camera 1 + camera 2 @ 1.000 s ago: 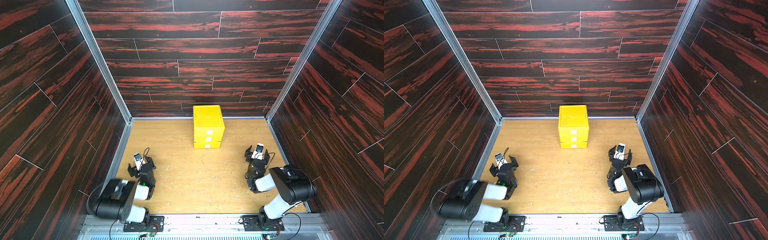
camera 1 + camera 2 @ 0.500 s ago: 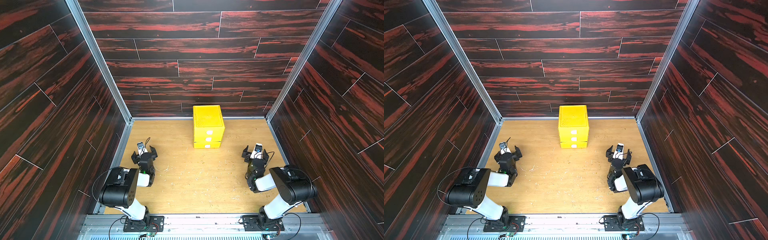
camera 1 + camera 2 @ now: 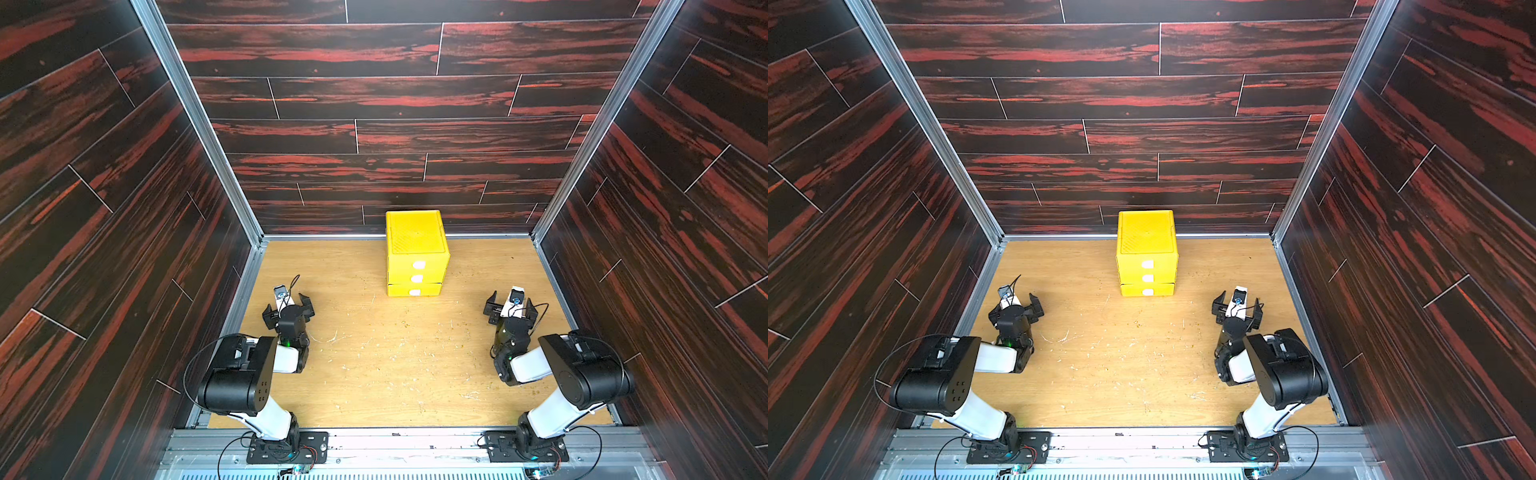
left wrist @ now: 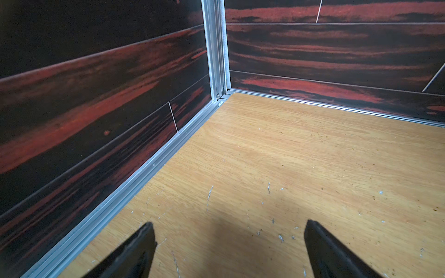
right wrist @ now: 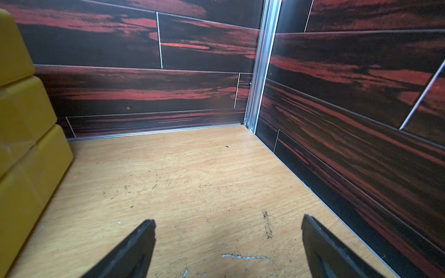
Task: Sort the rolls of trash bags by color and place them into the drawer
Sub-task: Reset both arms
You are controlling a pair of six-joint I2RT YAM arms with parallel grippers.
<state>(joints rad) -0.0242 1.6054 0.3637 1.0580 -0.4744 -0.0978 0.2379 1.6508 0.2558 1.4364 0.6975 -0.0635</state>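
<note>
**Drawer** (image 3: 417, 249) (image 3: 1146, 248) (image 5: 21, 120): a bright yellow plastic box with three stacked compartments. Each front is bearing a small white patch, and all three are sitting shut under a ribbed top. It is standing on the wooden table (image 3: 395, 357), ahead of both grippers and between them, well apart from each.

**Left gripper** (image 3: 286, 306) (image 3: 1014, 308) (image 4: 230, 225): jaws are standing wide apart and holding nothing, with the drawer lying ahead to its right.

**Right gripper** (image 3: 511, 305) (image 3: 1237, 305) (image 5: 228, 220): jaws are likewise standing wide and gripping nothing, with the drawer lying ahead to its left.

**Hidden:** the closed fronts are concealing the drawer's insides. The right wrist view is cutting the drawer off at its edge.

**Change:** over the last second the left gripper has moved forward, away from its base, and is now staying in place. The right gripper and drawer are staying roughly in place.
</note>
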